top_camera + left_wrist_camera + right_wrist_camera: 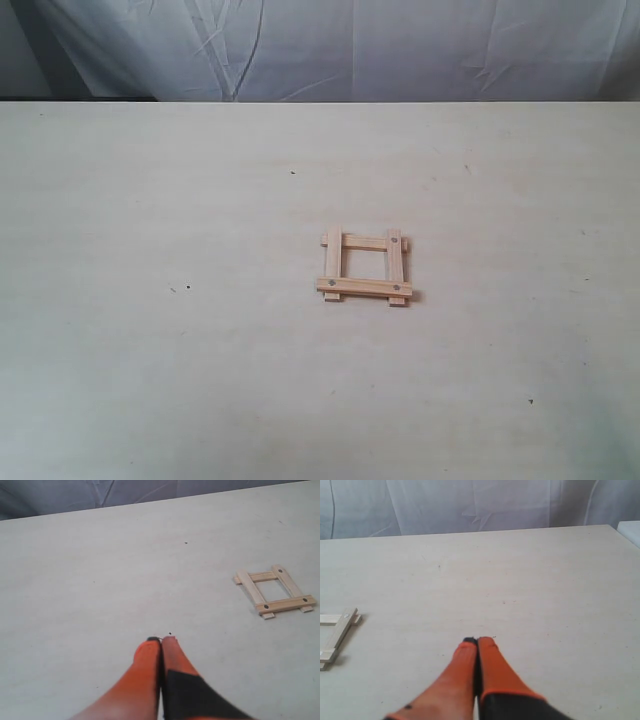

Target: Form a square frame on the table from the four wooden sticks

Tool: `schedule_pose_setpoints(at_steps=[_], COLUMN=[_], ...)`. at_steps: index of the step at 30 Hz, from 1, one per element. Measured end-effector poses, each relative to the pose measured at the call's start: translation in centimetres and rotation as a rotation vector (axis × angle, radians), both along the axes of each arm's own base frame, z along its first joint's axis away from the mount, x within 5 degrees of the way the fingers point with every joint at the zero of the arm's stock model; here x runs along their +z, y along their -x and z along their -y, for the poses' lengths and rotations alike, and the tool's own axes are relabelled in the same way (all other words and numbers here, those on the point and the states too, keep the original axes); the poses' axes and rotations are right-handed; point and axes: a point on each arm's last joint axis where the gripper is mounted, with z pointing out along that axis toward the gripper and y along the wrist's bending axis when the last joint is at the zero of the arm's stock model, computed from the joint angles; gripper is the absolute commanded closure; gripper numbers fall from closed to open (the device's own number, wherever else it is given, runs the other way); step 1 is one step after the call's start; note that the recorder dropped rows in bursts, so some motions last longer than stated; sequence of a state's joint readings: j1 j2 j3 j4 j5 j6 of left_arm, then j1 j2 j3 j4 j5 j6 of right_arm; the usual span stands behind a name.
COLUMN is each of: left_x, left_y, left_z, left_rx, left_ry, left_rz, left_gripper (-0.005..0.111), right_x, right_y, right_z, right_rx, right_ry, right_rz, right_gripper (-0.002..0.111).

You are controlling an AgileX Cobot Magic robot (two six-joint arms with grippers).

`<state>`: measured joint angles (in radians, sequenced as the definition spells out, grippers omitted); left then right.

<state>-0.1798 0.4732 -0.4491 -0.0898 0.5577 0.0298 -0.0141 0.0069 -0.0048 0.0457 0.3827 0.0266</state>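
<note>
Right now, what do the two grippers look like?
Left gripper: two orange fingers tapering to small dark tips, black part at the base of one. Right gripper: same orange tapered fingers, dark tips, black base. No cables or arm links in view.

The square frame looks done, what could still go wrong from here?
The sticks of the square frame seem fastened at the corners, but a nudge could shift it. The left pincer and right pincer sit shut and clear of it; a low sweep across the table might knock it.
</note>
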Motion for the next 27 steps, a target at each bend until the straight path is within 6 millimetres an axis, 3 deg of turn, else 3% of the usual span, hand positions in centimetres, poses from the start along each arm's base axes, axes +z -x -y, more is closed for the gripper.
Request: schedule_pose_setpoints(at_steps=[6,12,19,24,27], left_x=[0.1,-0.8,-5.2,-8.4,-9.2], left_y=[0.3,1.5,3.0,3.6,3.8], left_z=[-0.4,-1.7,-2.1,-2.2,-2.2], left_rx=[0.016,0.145,0.204,0.206,0.206], left_ry=[-0.04,-0.05,-0.049,-0.055,-0.062], left_rz=[0.027,0.115,0.285,0.296,0.294], left_gripper=[0.107,0.107,0.107,0.107,0.107], right_x=[0.0,0.0,0.0,0.0,0.0], right_y=[0.0,0.0,0.0,0.0,0.0], right_z=[0.0,0.0,0.0,0.0,0.0], right_rx=[0.0,0.0,0.0,0.0,0.0], right_ry=[0.0,0.0,0.0,0.0,0.0], right_rz=[0.004,0.002,0.002,0.002,0.002], right_gripper=[0.108,0.108,0.108,0.108,0.108])
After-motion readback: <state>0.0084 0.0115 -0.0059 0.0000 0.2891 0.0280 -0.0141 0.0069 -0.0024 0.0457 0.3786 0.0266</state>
